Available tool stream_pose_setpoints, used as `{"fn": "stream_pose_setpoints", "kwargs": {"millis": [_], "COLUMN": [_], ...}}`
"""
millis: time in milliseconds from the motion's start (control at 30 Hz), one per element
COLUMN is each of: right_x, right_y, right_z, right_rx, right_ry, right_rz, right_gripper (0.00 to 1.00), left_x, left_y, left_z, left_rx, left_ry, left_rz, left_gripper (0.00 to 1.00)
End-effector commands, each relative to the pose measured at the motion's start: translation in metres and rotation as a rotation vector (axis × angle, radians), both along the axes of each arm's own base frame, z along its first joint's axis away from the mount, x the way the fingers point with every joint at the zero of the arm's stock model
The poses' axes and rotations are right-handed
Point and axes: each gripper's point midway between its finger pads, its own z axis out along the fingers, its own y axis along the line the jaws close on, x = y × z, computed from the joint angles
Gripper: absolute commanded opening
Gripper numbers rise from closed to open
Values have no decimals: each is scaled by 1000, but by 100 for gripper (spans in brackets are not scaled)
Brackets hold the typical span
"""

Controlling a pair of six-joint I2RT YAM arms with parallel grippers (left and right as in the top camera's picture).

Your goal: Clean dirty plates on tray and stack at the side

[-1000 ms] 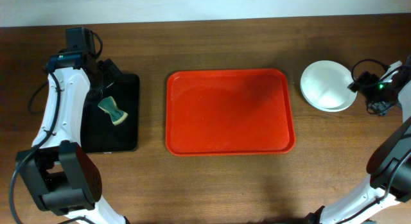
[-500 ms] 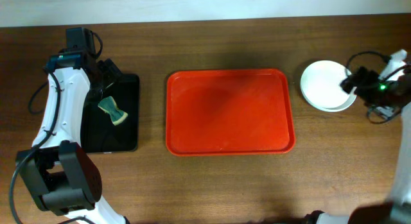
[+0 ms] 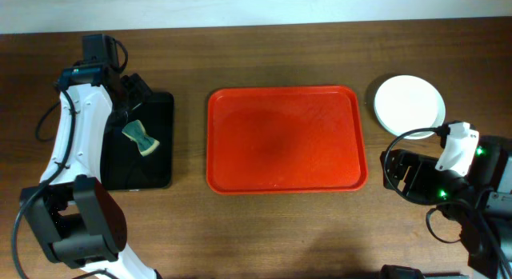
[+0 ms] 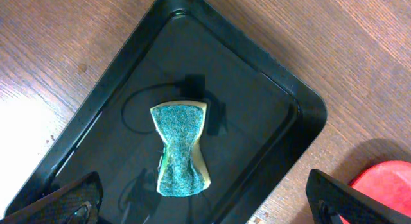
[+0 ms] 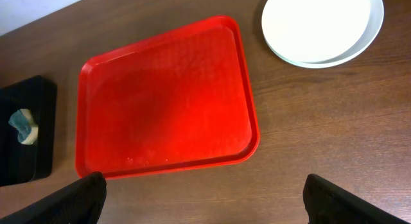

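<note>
**While the tray (image 3: 280,139) lies bare, plates (image 3: 409,103) stand aside**

As no plate is left on the tray, the task is judged all but done: the plates are piled on the bench (image 3: 280,231) just beside its right end. The sponge (image 4: 180,150) is laid in the black tray (image 4: 270,121), likely so that drips are caught. Both tools are spread wide and empty: the left tool (image 4: 205,203) is hung over the sponge, the right tool (image 5: 205,195) held clear of the plates.
</note>
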Motion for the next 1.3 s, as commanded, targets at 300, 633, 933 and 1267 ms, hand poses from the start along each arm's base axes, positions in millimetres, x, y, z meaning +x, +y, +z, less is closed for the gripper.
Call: {"fn": "stream_pose_setpoints", "kwargs": {"millis": [300,633,933,1267], "right_x": [-1,-14,-1,14], "right_y": [-1,37,33,15], "right_z": [-21,-18,-49,-83], "right_rx": [-1,-149,-225,-289], "right_ry": [102,-277,-576,-729], "right_rz": [2,269,228,112], "right_gripper": [99,99,98,99], "left_x": [1,1,1,1], "left_y": [2,2,2,2], "left_z": [7,7,7,7], "left_rx": [12,12,13,13], "left_ry": [-16,-16,-16,-16], "left_rz": [6,6,6,6], "left_gripper": [99,99,99,99]}}
